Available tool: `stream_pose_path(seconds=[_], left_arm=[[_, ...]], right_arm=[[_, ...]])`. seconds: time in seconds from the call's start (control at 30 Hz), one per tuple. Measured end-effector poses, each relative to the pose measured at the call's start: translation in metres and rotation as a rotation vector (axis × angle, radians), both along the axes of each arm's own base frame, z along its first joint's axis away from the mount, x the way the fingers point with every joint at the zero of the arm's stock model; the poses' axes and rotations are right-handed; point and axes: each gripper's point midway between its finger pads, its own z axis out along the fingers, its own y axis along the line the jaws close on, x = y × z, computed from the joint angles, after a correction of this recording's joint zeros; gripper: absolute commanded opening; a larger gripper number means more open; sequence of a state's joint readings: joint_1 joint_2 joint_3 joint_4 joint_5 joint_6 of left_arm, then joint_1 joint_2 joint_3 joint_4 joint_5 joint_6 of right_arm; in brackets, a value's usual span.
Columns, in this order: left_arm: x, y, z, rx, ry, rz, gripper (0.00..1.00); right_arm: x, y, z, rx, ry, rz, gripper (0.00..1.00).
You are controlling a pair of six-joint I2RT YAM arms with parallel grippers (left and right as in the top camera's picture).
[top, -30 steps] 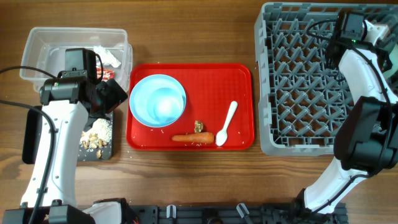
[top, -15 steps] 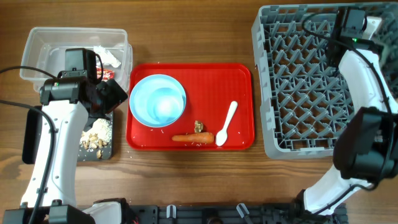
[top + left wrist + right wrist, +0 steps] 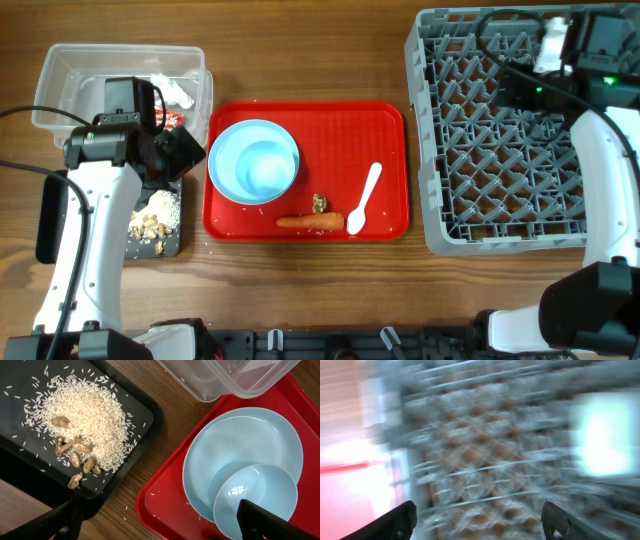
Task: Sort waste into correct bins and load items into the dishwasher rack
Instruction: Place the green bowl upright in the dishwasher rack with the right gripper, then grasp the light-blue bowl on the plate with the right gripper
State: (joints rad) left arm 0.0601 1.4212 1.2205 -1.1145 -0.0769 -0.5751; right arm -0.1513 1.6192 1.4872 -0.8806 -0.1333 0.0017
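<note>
A light blue bowl (image 3: 262, 170) sits on a light blue plate (image 3: 232, 150) on the red tray (image 3: 380, 130). A carrot (image 3: 310, 222), a brown food scrap (image 3: 320, 203) and a white spoon (image 3: 364, 198) also lie there. Rice and scraps (image 3: 85, 410) lie in the black tray (image 3: 168, 243). The tissue (image 3: 177, 90) and wrapper (image 3: 173, 120) are in the clear tub (image 3: 70, 70). My left gripper (image 3: 185, 150) is open and empty between black tray and plate (image 3: 160, 525). My right gripper (image 3: 505, 85) is open over the grey rack (image 3: 500, 180); its view is blurred (image 3: 480, 520). Green bowl is in the rack, blurred; yellow cup is out of view.
The rack fills the right side, and its left wall stands close to the red tray's right edge. A few loose rice grains lie on the red tray and on the wood beside it (image 3: 127, 507).
My right arm has swung left and up across the rack's far side. The rack sits slightly left of and lower than a second ago. The left arm has not moved.
</note>
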Motion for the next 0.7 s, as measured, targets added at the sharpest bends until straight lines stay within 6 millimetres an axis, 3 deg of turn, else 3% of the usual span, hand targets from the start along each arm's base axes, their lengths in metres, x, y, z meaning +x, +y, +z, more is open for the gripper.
stream_pose_path(seconds=[0.07, 0.27, 0.3, 0.4, 0.43, 0.57, 0.7], left_arm=[[-0.001, 0.0, 0.0, 0.0, 0.003, 0.0, 1.0], [-0.013, 0.0, -0.003, 0.002, 0.056, 0.001, 1.0], [-0.015, 0.0, -0.003, 0.002, 0.064, 0.002, 1.0], [-0.019, 0.004, -0.004, 0.003, 0.076, 0.016, 1.0], [-0.019, 0.007, -0.004, 0.003, 0.077, 0.025, 1.0], [-0.022, 0.012, -0.004, 0.002, 0.084, 0.047, 1.0], [-0.022, 0.012, -0.004, 0.002, 0.084, 0.046, 1.0]], right_arm=[[-0.006, 0.044, -0.001, 0.098, 0.021, 0.12, 0.82], [-0.04, 0.212, -0.003, 0.193, 0.063, 0.512, 0.84], [-0.049, 0.245, -0.012, 0.201, 0.086, 0.571, 0.84], [-0.056, 0.293, -0.034, 0.214, 0.117, 0.619, 0.82], [-0.064, 0.322, -0.055, 0.222, 0.156, 0.635, 0.79], [-0.079, 0.366, -0.097, 0.23, 0.223, 0.649, 0.68], [-0.09, 0.38, -0.142, 0.181, 0.305, 0.565, 0.47]])
